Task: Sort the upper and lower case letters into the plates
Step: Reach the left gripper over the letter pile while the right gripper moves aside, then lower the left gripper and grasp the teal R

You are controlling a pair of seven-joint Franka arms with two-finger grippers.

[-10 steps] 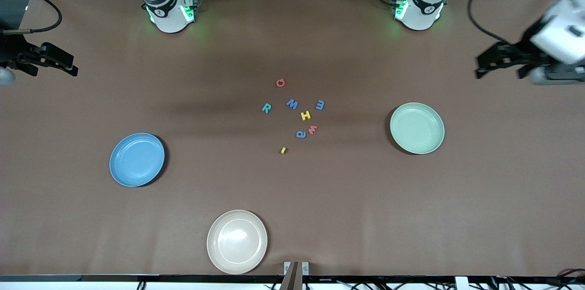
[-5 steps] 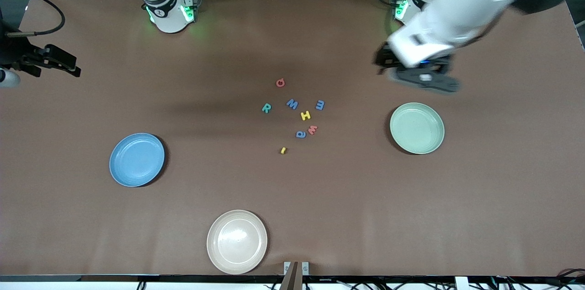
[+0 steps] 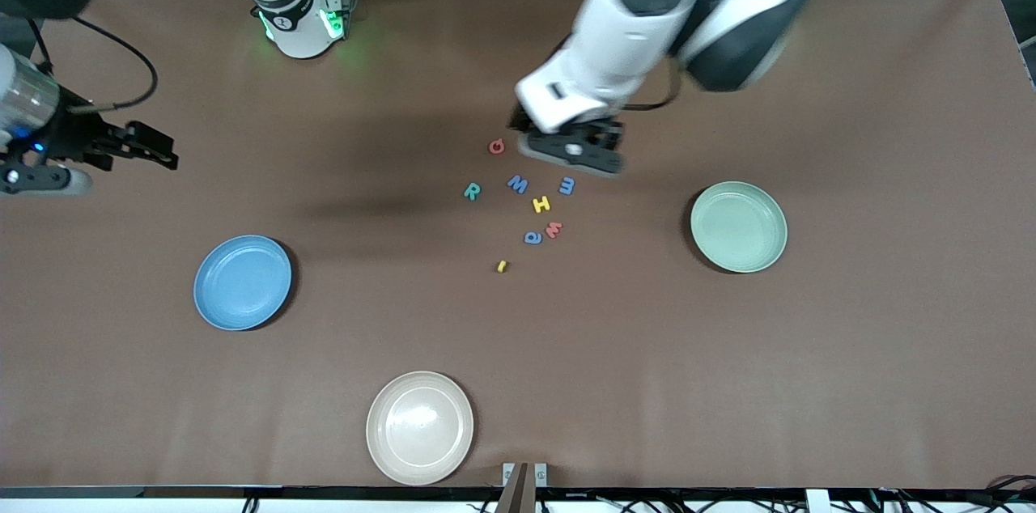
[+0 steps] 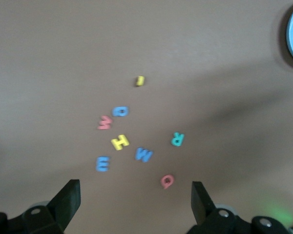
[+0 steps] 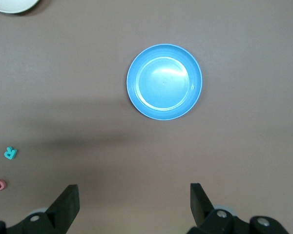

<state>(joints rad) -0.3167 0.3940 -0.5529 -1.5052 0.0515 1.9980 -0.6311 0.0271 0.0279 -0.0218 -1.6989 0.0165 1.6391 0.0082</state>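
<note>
Several small foam letters lie loose mid-table: a red one (image 3: pixel 497 146), a teal R (image 3: pixel 472 191), a blue W (image 3: pixel 518 184), a blue E (image 3: pixel 567 186), a yellow H (image 3: pixel 541 204), and others nearer the front camera. The sky blue plate (image 3: pixel 242 282) sits toward the right arm's end, the mint green plate (image 3: pixel 738 226) toward the left arm's end; both are empty. My left gripper (image 3: pixel 571 150) hangs open over the letters, and its wrist view shows the red letter (image 4: pixel 167 181) and blue E (image 4: pixel 102 164) between its fingers (image 4: pixel 71 195). My right gripper (image 3: pixel 162 151) is open and empty (image 5: pixel 134 200), above bare table near the blue plate (image 5: pixel 164 82).
A beige plate (image 3: pixel 419 427) lies empty near the front edge of the table. A yellow i (image 3: pixel 502 266) sits apart from the cluster, nearest the front camera. Brown table surface spreads around the plates.
The left arm has swung in from its end of the table to over the letter cluster. The right gripper has shifted slightly toward the middle. Both stayed open.
</note>
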